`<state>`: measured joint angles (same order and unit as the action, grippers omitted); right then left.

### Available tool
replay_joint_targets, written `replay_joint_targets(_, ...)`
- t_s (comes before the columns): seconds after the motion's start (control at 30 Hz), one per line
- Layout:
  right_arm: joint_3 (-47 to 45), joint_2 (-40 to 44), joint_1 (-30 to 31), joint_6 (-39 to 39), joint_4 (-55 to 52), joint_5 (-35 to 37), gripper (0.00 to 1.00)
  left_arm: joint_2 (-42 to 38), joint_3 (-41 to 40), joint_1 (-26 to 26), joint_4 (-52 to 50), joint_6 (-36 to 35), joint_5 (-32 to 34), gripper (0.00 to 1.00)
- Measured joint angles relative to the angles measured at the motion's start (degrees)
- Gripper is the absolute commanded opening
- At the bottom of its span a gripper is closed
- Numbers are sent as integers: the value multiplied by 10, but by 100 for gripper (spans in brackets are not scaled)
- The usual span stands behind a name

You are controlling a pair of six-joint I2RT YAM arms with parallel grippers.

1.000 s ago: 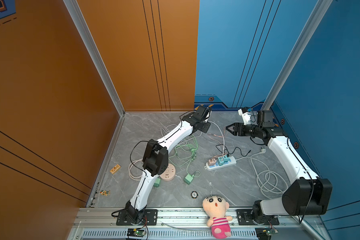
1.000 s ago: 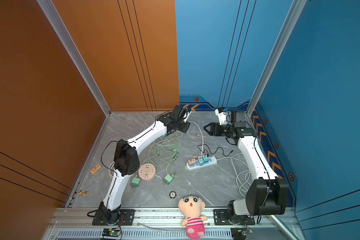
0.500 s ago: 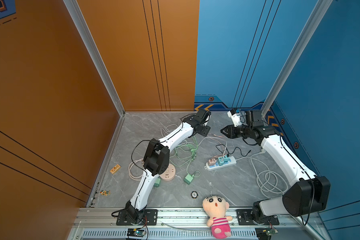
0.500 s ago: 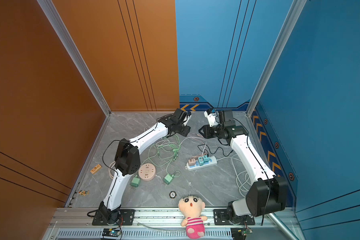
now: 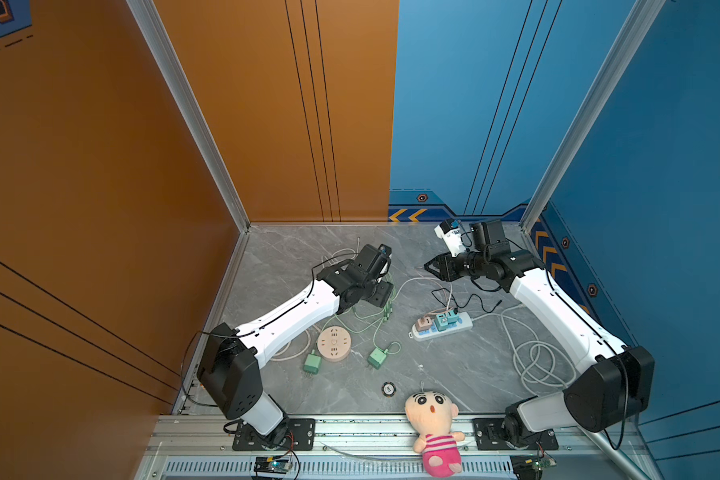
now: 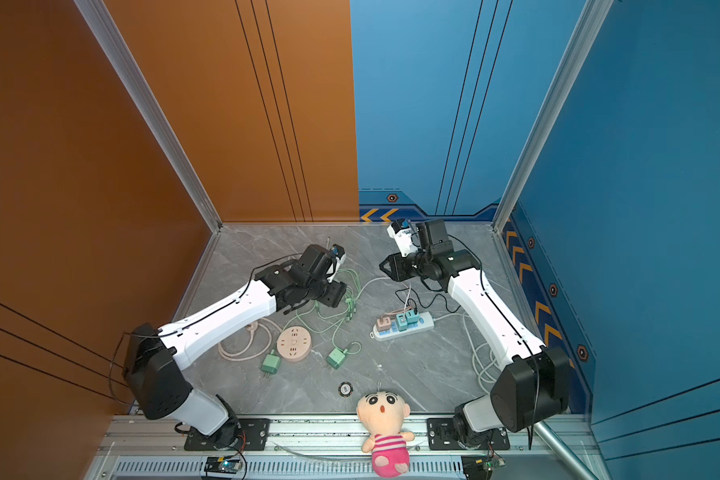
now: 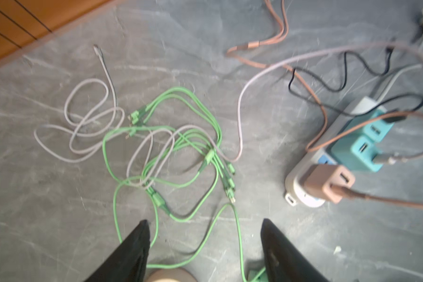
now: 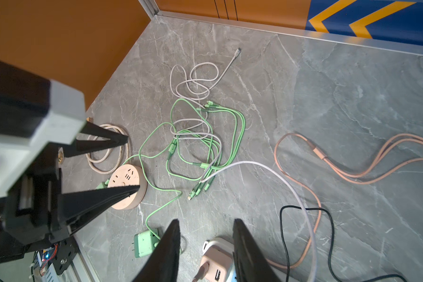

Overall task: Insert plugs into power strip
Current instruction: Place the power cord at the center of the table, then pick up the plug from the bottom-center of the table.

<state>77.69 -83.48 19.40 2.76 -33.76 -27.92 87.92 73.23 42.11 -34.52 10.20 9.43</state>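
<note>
In both top views you are looking at two loose plugs lying on the near part of the grey surface: the left green plug and the right green plug, on either side of a round socket disc. The power strip is sitting to their right, already carrying the pink plug and two teal plugs. Both sets of jaws are hovering farther back, well apart from the green pair.

In the left wrist view the left jaws are standing wide apart with nothing between them, above the tangle of green cables. Only a corner of the right green plug is peeking into view.

In the right wrist view the right jaws are standing slightly apart and empty. The right green plug is lying on its side, prongs pointing sideways.

You are probably dealing with a light, hard, smooth cube that is likely to slide or tip when nudged. Be gripping it across two flat opposite sides, clear of the prongs and of the trailing cable, which may be tugging as you lift.
</note>
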Motion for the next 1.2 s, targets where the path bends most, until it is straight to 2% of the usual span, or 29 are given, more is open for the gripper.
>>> replay_joint_targets(0.17, 0, -8, 23, 0, -2, 7, 41, -72, -104, 24, -22, 52, 2, 74)
replay_joint_targets(0.3, 0, -9, 35, 0, -3, 10, 42, -95, -154, 68, -24, 82, 0, 75)
replay_joint_targets(0.57, 0, -15, 45, 0, -4, 12, 43, -65, -199, 137, -26, 115, -20, 76)
replay_joint_targets(0.87, 0, -18, 45, 2, -14, 13, 44, 12, -200, 141, 11, 119, -31, 75)
replay_joint_targets(1.03, 0, -16, 45, 2, -18, 17, 45, 42, -200, 141, 36, 119, -38, 65)
replay_joint_targets(1.2, 0, -15, 45, 2, -18, 17, 46, 53, -200, 141, 52, 118, -42, 48)
